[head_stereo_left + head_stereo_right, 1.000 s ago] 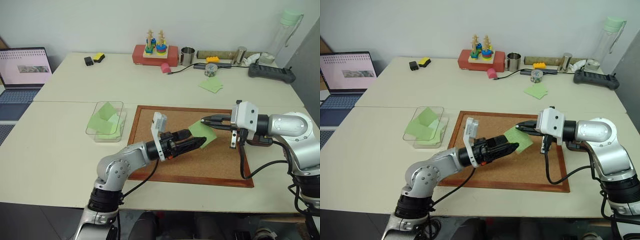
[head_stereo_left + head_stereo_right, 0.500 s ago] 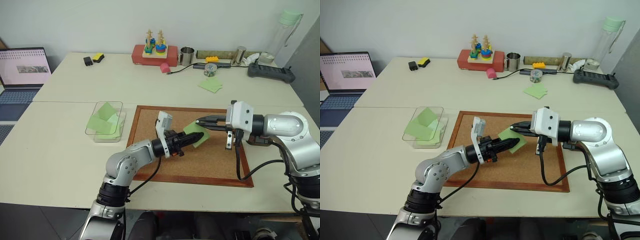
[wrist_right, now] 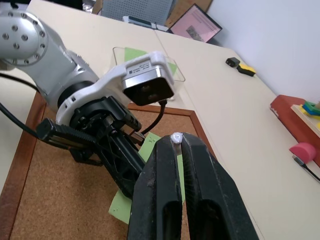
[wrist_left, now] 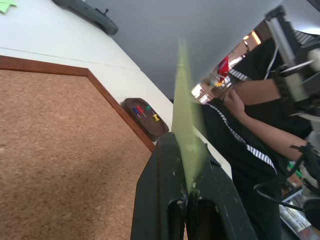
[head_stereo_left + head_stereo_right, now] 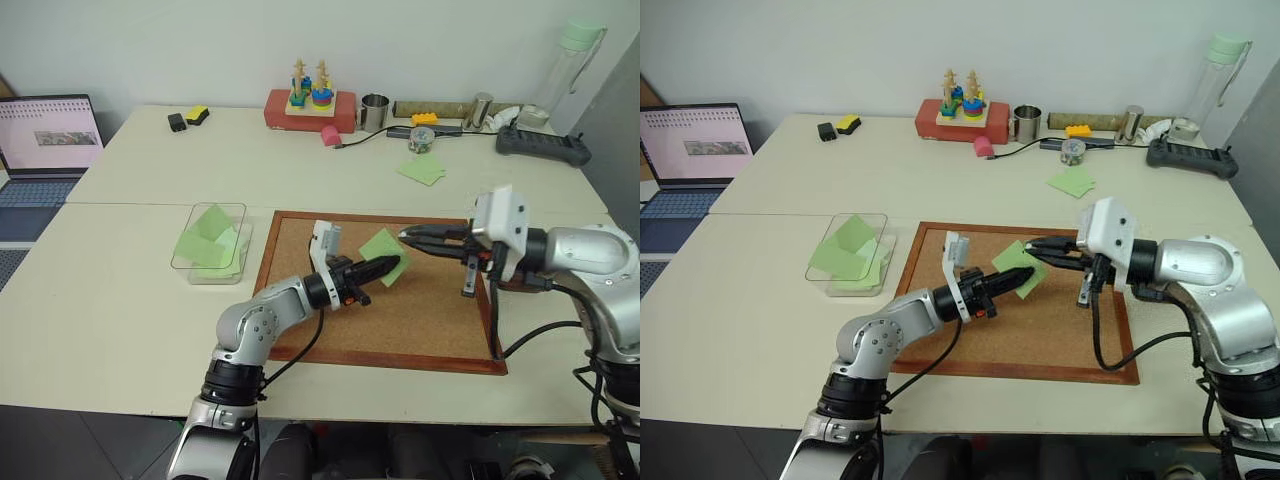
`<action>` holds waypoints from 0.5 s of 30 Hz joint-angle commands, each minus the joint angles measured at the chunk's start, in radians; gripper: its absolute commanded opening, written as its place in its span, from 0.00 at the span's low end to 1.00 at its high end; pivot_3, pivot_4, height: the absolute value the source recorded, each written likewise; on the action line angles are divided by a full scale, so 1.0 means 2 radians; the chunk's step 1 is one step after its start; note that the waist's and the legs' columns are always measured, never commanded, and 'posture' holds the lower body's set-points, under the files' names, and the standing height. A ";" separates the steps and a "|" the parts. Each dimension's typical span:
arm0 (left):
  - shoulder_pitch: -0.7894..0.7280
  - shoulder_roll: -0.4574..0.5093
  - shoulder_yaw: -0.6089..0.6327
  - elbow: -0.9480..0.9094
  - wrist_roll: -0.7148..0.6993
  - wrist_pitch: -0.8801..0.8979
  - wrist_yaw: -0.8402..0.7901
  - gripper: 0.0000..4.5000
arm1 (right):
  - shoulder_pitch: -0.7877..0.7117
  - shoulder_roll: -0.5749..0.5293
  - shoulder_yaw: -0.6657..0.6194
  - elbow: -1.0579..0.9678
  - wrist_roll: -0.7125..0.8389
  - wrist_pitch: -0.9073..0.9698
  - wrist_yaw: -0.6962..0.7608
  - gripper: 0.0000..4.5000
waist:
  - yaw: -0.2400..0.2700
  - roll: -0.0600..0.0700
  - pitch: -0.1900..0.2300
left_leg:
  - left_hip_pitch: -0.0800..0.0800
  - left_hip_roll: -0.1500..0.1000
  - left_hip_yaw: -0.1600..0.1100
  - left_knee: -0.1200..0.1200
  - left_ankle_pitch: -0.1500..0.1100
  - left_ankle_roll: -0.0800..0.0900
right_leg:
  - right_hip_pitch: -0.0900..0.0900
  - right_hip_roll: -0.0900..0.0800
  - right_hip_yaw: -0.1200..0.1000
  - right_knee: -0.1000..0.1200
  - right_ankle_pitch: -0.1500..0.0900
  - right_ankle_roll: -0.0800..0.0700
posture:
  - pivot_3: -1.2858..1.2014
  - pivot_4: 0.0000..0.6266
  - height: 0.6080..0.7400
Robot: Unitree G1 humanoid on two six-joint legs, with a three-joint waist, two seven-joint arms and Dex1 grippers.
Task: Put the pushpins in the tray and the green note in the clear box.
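Head view: left gripper (image 5: 392, 266) clamped on the green note (image 5: 383, 250) over the cork board (image 5: 430, 320); right gripper (image 5: 410, 237) closed just beside, clear box (image 5: 196, 262) well apart. Left wrist view: note edge-on between the jaws; tray (image 4: 145, 117) beyond already holds pushpins (image 4: 143, 109). Right wrist view: fingertips together. Boxing the note remains.

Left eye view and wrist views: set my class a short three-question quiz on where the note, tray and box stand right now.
1. True or false: the left pincer is shut on the thin light green square paper note.
2. Where is the dark brown wooden square tray? A: on the laptop. B: on the table just outside the wood-framed cork board. C: inside the box.
3. What colour are the sheets lying in the transparent plastic box?
Key: 1 true; 2 B; 3 green.
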 commanded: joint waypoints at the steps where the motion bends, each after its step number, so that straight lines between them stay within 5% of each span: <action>1: -0.004 -0.002 0.003 -0.011 0.000 0.000 -0.001 0.01 | 0.004 -0.033 -0.057 0.005 0.013 0.024 -0.015 0.00 | 0.000 0.000 0.000 | 0.000 0.000 0.000 0.000 0.000 0.000 | 0.000 0.000 0.000 0.000 0.000 0.000 | 0.52 0.24 1.00; 9: 0.021 0.043 -0.009 -0.082 0.012 0.003 -0.004 0.01 | 0.048 -0.133 -0.065 0.202 -0.094 -0.042 -0.006 0.00 | 0.000 0.000 0.000 | 0.000 0.000 0.001 0.000 0.000 0.001 | 0.000 0.000 0.000 0.000 0.000 0.000 | 0.52 0.24 1.00; 15: 0.036 0.063 -0.016 -0.119 0.012 0.007 -0.001 0.01 | 0.046 -0.145 -0.021 0.340 -0.166 -0.129 -0.007 0.00 | -0.001 0.000 0.000 | 0.000 0.000 0.004 0.000 0.000 0.000 | 0.000 0.000 0.001 0.001 0.000 0.000 | 0.52 0.24 1.00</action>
